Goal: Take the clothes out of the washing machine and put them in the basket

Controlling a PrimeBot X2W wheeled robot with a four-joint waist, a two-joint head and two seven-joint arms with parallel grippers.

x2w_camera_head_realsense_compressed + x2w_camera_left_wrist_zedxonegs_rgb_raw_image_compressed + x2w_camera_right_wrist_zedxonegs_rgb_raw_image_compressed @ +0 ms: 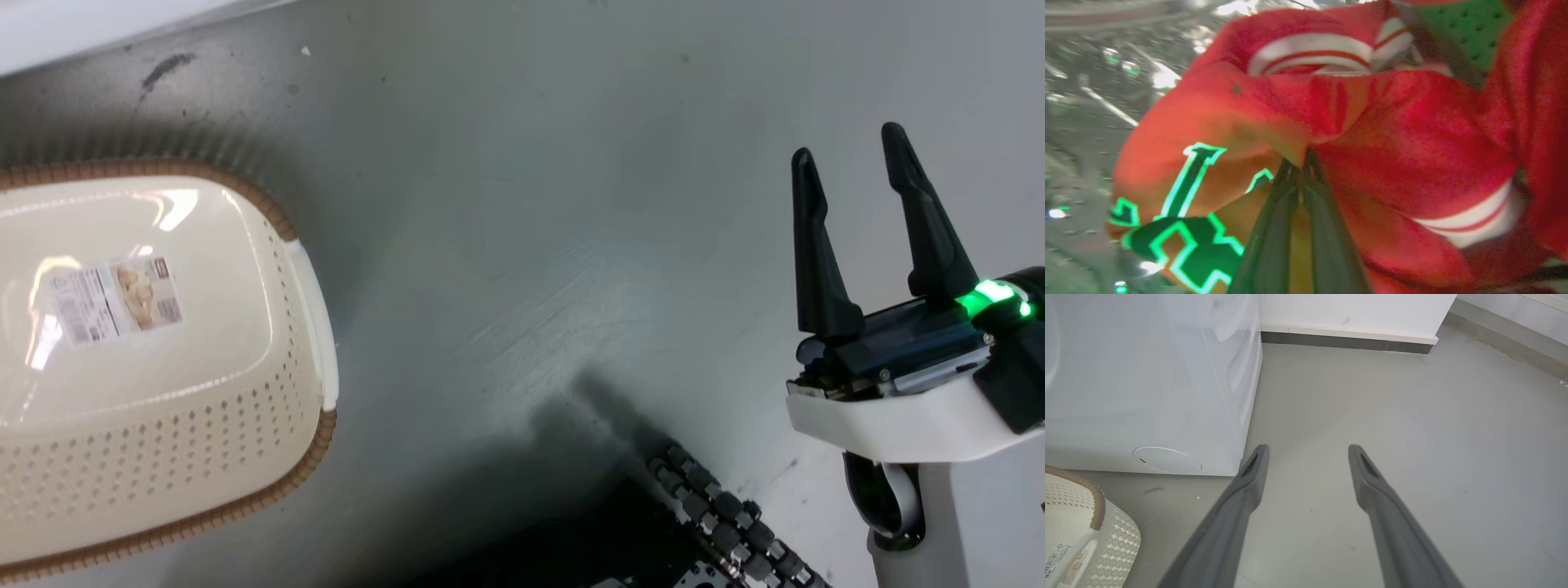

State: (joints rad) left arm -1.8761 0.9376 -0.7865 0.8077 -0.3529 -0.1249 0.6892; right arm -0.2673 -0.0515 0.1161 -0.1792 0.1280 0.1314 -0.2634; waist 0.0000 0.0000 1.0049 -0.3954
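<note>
Left claw (pixel 1302 163) clenched on a fold of the clothes (pixel 1412 139), inside the drum (pixel 1081 122); the pinch looks shallow, so the cloth may slip free, or drag a second piece onto the floor (pixel 571 204); right claw (pixel 847 140) released, over the floor; basket (pixel 314 327) stands near the machine (pixel 1147 375); fingertips (pixel 1289 173) buried in cloth; garment count unclear; the number (pixel 1184 245) cut off.

No legible text (basket label (pixel 114 300) blurred)

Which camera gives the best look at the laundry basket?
The head view: it looks down into the basket, showing wall, rim and label. The right wrist view catches one corner of it. The left wrist view faces red clothes.
</note>
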